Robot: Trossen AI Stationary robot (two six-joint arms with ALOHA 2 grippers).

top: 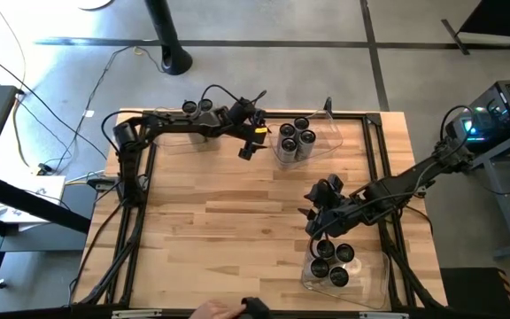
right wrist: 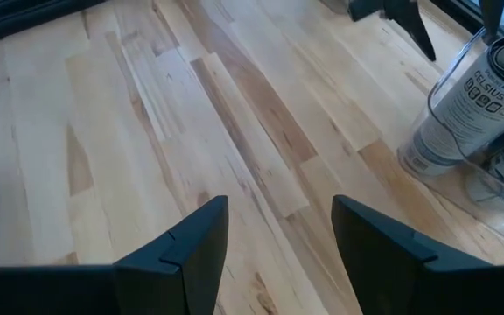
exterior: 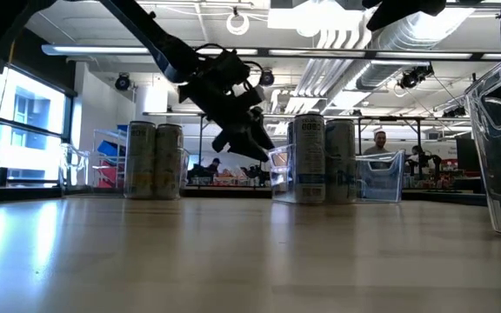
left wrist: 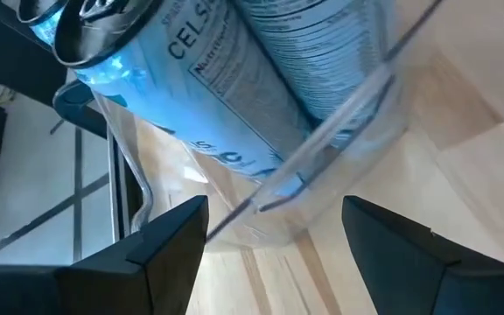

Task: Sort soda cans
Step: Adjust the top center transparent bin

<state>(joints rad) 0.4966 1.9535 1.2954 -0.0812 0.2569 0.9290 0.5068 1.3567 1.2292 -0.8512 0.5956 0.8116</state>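
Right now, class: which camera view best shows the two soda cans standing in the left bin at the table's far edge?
The low view: the two cans stand upright side by side, full height, unobstructed. The high view shows only their dark tops beside the left arm. Neither wrist view shows them; those show only cans in another clear bin.

The broad middle of your worktop (top: 220,221) lies bare for passage. At the far edge a clear bin (top: 312,142) of cans (top: 296,138) blocks the way, with two cans in another bin beside it. A third bin (top: 366,279) with cans (top: 333,261) crowds the near right corner.
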